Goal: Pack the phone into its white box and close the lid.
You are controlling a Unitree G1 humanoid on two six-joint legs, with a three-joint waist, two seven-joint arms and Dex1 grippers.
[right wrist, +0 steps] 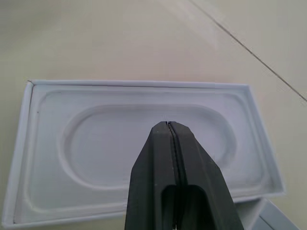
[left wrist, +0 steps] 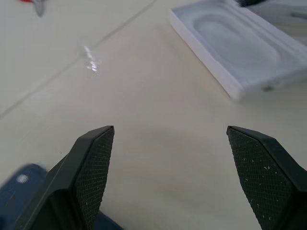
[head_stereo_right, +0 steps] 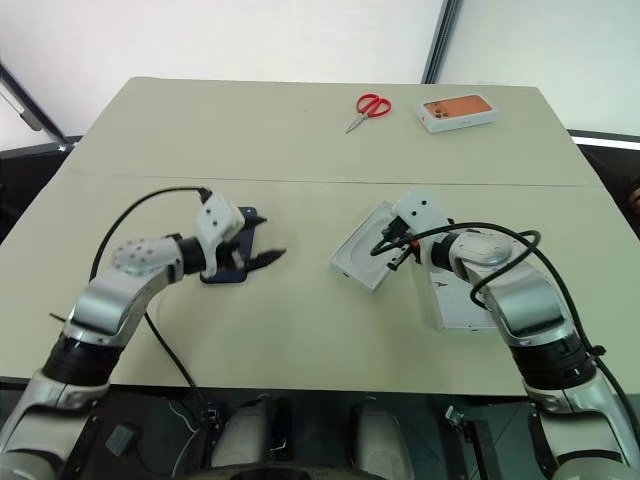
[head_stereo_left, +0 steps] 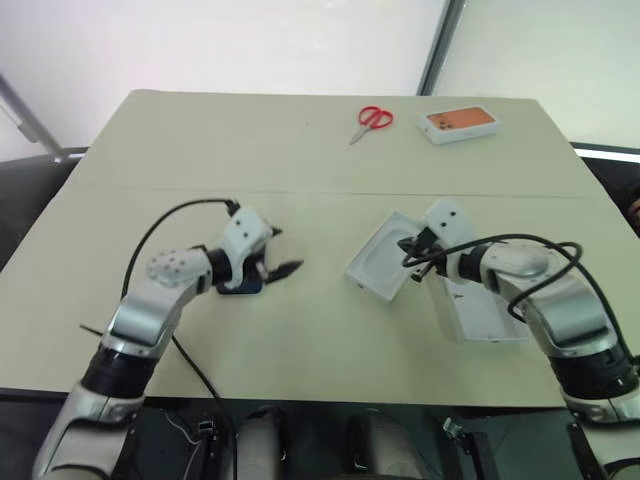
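Observation:
The dark blue phone (head_stereo_left: pixel 238 286) lies flat on the table, mostly hidden under my left gripper (head_stereo_left: pixel 282 250), which stands open just above it with nothing between its fingers. A corner of the phone (left wrist: pixel 19 191) shows beside one finger in the left wrist view. The white box (head_stereo_left: pixel 362 278) lies to the right at an angle, with a thin white insert (right wrist: pixel 96 143) with a rounded recess lying in it. My right gripper (right wrist: pixel 167 125) is shut on nothing, its tips over that recess. The white lid (head_stereo_left: pixel 485 320) lies beside the box, partly under my right forearm.
Red scissors (head_stereo_left: pixel 372 120) and a closed white box with an orange phone picture (head_stereo_left: pixel 460 125) lie at the far right of the beige table (head_stereo_left: pixel 200 150). Black cables loop off both wrists. Bare tabletop lies between the phone and the white box.

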